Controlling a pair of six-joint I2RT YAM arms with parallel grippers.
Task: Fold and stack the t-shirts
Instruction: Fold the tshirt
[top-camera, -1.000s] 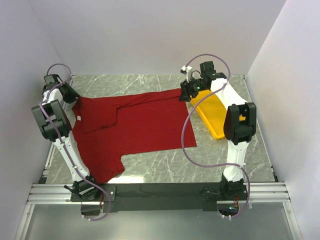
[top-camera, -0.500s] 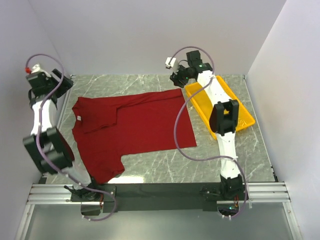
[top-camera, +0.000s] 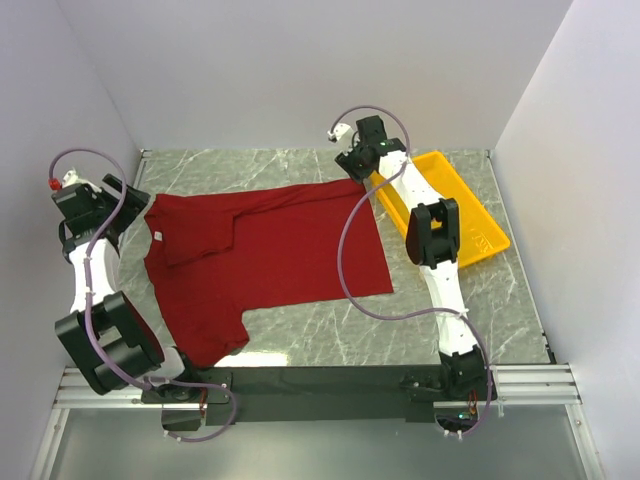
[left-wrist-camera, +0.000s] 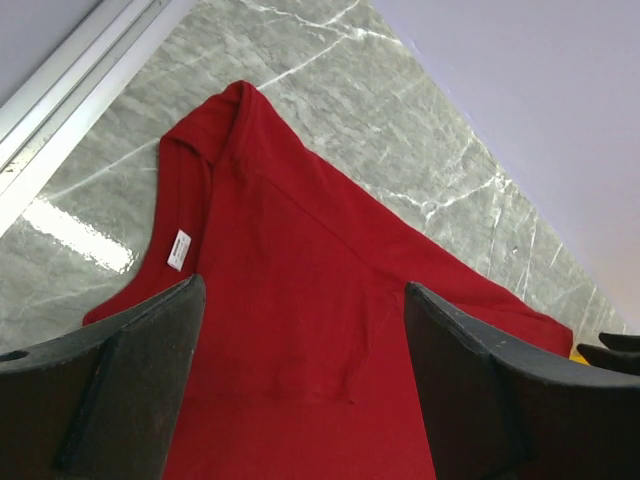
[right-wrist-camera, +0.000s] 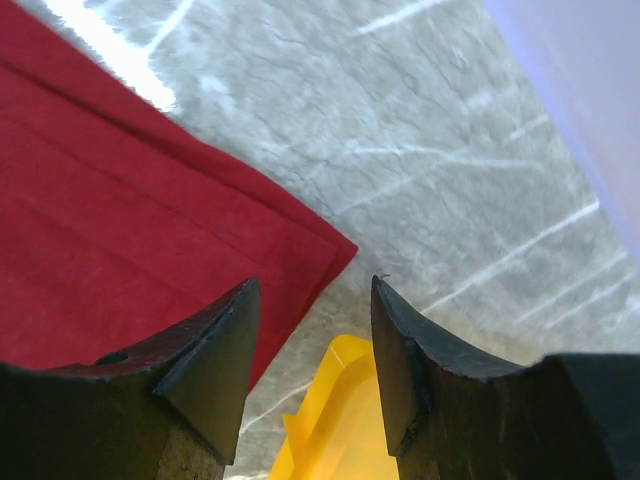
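Observation:
One dark red t-shirt (top-camera: 270, 250) lies spread on the marble table, its upper edge folded over itself and one short sleeve reaching toward the near edge. In the left wrist view the t-shirt (left-wrist-camera: 300, 250) shows its white neck label (left-wrist-camera: 178, 250). My left gripper (top-camera: 118, 205) hovers at the shirt's left shoulder; its jaws (left-wrist-camera: 303, 288) are open and empty, above the cloth. My right gripper (top-camera: 350, 162) hangs over the shirt's far right corner (right-wrist-camera: 335, 248), open (right-wrist-camera: 314, 284) and holding nothing.
A yellow plastic tray (top-camera: 470, 205) lies slantwise at the far right, its corner (right-wrist-camera: 330, 420) just under my right jaws. White walls close in the left, back and right sides. A metal rail (left-wrist-camera: 70, 80) runs along the left table edge.
My left gripper opened and rose. My right arm came down and shifted left, uncovering more of the yellow tray. The shirt has stayed in place.

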